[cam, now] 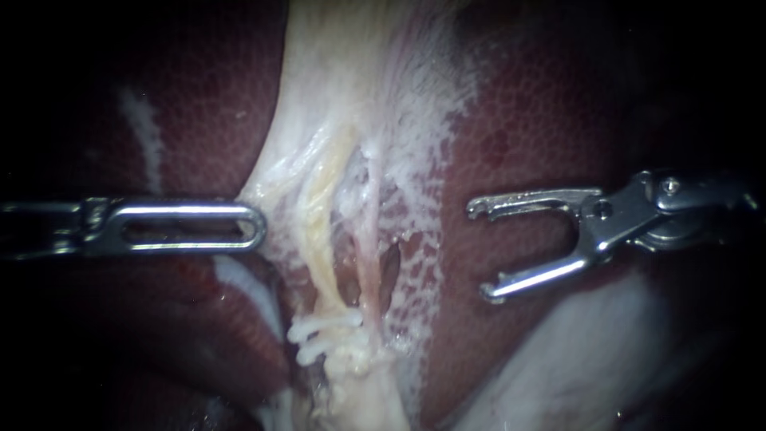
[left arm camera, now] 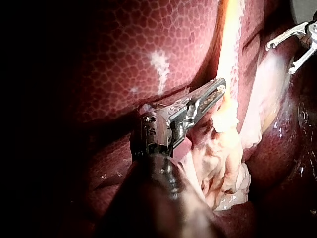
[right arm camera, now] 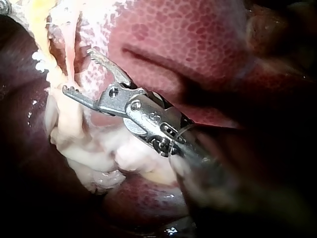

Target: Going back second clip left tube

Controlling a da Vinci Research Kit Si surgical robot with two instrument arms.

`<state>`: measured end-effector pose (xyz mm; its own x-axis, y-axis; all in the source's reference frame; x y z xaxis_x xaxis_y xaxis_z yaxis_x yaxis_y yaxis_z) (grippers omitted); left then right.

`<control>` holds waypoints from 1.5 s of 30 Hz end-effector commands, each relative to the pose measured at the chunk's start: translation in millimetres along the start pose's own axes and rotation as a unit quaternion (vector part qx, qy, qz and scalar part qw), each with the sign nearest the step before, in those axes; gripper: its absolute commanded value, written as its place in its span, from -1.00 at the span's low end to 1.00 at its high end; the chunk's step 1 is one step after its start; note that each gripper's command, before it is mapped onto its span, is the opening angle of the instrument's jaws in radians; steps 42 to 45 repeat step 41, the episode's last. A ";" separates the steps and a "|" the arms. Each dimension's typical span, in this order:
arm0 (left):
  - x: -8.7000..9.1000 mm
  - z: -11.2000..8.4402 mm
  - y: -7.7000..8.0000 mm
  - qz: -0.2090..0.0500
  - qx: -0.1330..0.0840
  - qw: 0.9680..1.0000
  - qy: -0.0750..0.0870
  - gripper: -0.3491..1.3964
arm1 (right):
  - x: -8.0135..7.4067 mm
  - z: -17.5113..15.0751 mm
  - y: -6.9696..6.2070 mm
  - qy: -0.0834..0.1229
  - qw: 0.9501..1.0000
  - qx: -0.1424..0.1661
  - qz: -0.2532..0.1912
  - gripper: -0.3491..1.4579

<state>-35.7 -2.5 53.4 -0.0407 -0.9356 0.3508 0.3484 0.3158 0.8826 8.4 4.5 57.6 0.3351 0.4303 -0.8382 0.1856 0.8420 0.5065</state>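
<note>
Two tubes run down the middle between liver lobes: a yellowish left tube (cam: 321, 227) and a thinner pinkish right tube (cam: 369, 247). Low on the left tube sit white clips (cam: 325, 334), one just under the other. My left instrument (cam: 257, 226) comes in level, its slotted jaws shut on the edge of the pale tissue (cam: 275, 172) beside the left tube; its jaws (left arm camera: 218, 89) show the same hold. My right instrument (cam: 481, 251) hangs to the right of the tubes with curved jaws wide open and empty, clear of the tissue (right arm camera: 79, 71).
Dark red liver (cam: 558, 120) lies on both sides of the tubes. White webbed tissue (cam: 419, 239) covers the liver between the right tube and my right instrument. A pale mass (cam: 574, 359) lies under the right instrument's shaft.
</note>
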 end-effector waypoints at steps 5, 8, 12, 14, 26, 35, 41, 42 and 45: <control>0.2 0.6 0.3 0.001 -0.001 1.000 -0.001 -1.00 | 0.0 0.0 -0.1 0.000 1.000 0.000 0.001 0.05; 1.0 1.7 1.0 0.004 -0.004 1.000 -0.004 -1.00 | -0.1 0.1 -0.1 0.000 1.000 0.000 0.001 0.05; 2.4 3.5 1.9 0.008 -0.002 1.000 0.001 -1.00 | -0.1 0.2 -0.1 0.000 1.000 0.000 0.000 0.05; 3.0 4.3 2.3 0.007 -0.005 1.000 0.003 -1.00 | -0.1 0.2 -0.1 0.000 1.000 0.000 0.000 0.05; 5.0 7.9 2.6 0.008 -0.001 1.000 0.015 -1.00 | 0.0 0.2 -0.2 0.000 1.000 0.000 0.000 0.05; 4.9 7.8 2.6 0.004 -0.001 1.000 0.015 -1.00 | 0.0 0.2 -0.3 0.000 1.000 0.000 0.000 0.05; 4.8 7.6 2.4 0.004 -0.001 1.000 0.016 -1.00 | 0.0 0.3 -0.4 0.000 1.000 -0.002 0.000 0.05; 4.8 7.6 2.4 0.004 -0.001 1.000 0.016 -1.00 | 0.0 0.3 -0.4 0.000 1.000 -0.002 0.000 0.05; 4.8 7.6 2.4 0.004 -0.001 1.000 0.016 -1.00 | 0.0 0.3 -0.4 0.000 1.000 -0.002 0.000 0.05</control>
